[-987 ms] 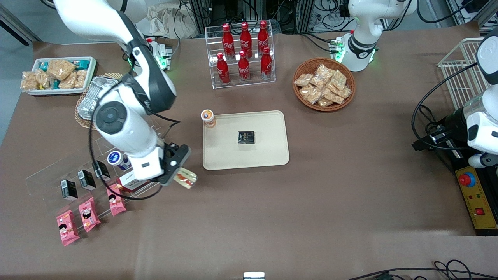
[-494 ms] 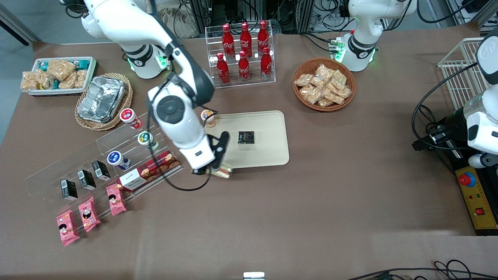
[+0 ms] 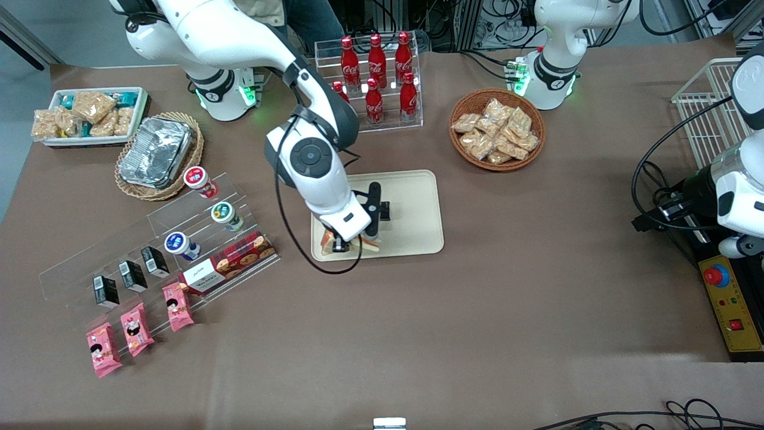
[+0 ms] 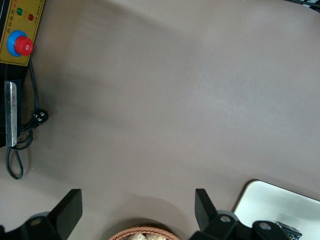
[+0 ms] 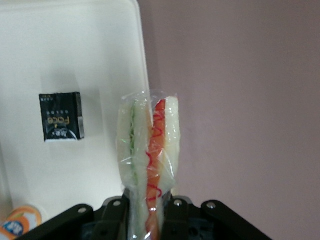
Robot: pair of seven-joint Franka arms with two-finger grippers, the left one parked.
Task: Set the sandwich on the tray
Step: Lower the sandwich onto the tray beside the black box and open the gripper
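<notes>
Gripper (image 3: pixel 346 243) of the working arm is clamped on the clear-wrapped triangular sandwich (image 5: pixel 148 160) — cream bread, red and green filling — with both fingers pressed to its sides. It holds the wedge over the flat cream-beige plastic tray (image 3: pixel 418 230), at the tray's edge nearest the front camera — nearer that camera than the small black packet (image 5: pixel 61 116) lying on the tray.

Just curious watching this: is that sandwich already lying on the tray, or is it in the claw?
In the claw: the gripper is shut on the sandwich, over the tray's edge nearest the front camera.

Right arm stretched out over the table, gripper (image 3: pixel 349 243) pointing down; jaws clamped tight on a load.
</notes>
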